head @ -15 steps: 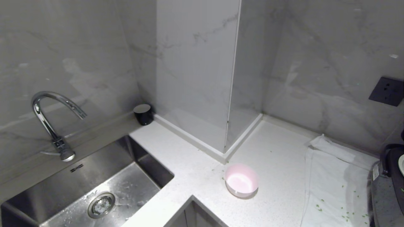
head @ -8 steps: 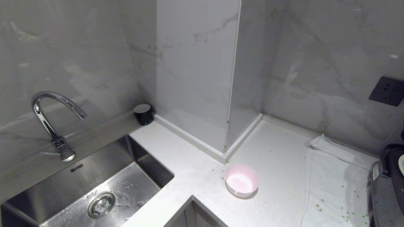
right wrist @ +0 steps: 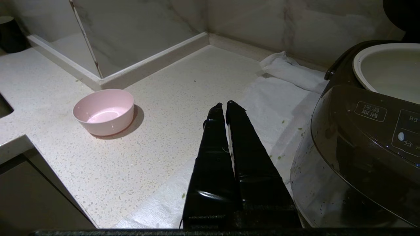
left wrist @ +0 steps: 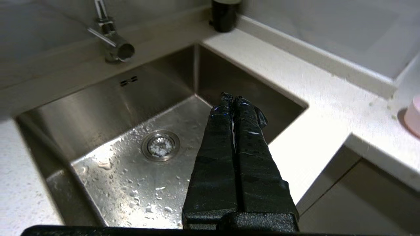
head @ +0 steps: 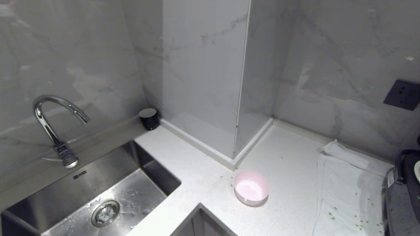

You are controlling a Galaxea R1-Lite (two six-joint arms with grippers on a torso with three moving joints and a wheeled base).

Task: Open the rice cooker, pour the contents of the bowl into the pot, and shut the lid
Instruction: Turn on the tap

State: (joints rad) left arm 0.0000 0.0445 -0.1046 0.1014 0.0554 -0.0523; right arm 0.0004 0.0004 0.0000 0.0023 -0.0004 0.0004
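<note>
The left gripper [left wrist: 233,98] hangs over the steel sink [left wrist: 98,108], fingers pressed together and holding nothing. The right gripper [right wrist: 224,106] is likewise closed and empty above a white cloth [right wrist: 272,108] on the counter [right wrist: 137,164]. To its left sits the pink bowl [right wrist: 104,111], empty. To its right stands the rice cooker [right wrist: 361,144], lid raised, the pale pot [right wrist: 390,70] exposed. Green bits [head: 331,216] dot the cloth.

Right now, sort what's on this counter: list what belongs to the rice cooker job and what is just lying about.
Job:
- rice cooker
- inner pot
- pink bowl
- stray green bits

Lying about:
- sink
- tap
- black cup
- white cloth
- wall socket
</note>
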